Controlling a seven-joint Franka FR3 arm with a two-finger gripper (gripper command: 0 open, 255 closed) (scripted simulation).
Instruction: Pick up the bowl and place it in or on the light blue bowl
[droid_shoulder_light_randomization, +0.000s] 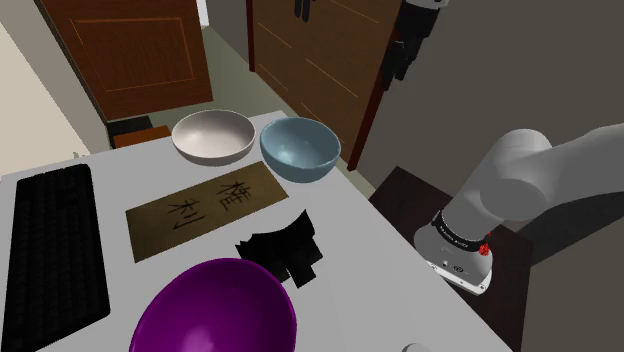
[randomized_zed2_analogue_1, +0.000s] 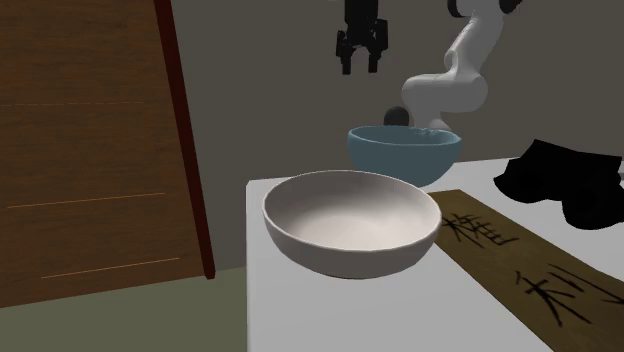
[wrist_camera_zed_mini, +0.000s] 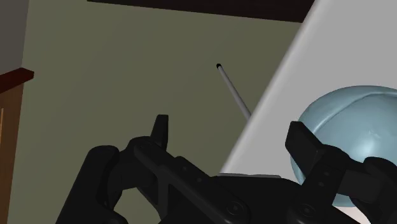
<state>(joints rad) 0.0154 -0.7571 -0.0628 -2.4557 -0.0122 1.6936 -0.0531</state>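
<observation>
Hovering high beside the white table (droid_shoulder_light_randomization: 345, 250), the gripper (wrist_camera_zed_mini: 230, 127) gapes empty; wooden doors (droid_shoulder_light_randomization: 130, 50), seemingly closed, stand behind.

Table (droid_shoulder_light_randomization: 360, 250) far edge: corner bowl (droid_shoulder_light_randomization: 300, 150) sitting at shoulder view's right corner, second bowl (droid_shoulder_light_randomization: 212, 137) just beside it leftward | sign (droid_shoulder_light_randomization: 205, 210) lying mid-table before both | keyboard (droid_shoulder_light_randomization: 50, 250) lying along left edge | crumpled thing (droid_shoulder_light_randomization: 285, 250) lying near right edge | largest bowl (droid_shoulder_light_randomization: 215, 310) sitting at near edge

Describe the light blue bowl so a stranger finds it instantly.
Start at the white table, at the end farthest from the purple bowl, past the brown mat with characters. Two bowls sit side by side there: take the light blue bowl, not the white bowl.
</observation>
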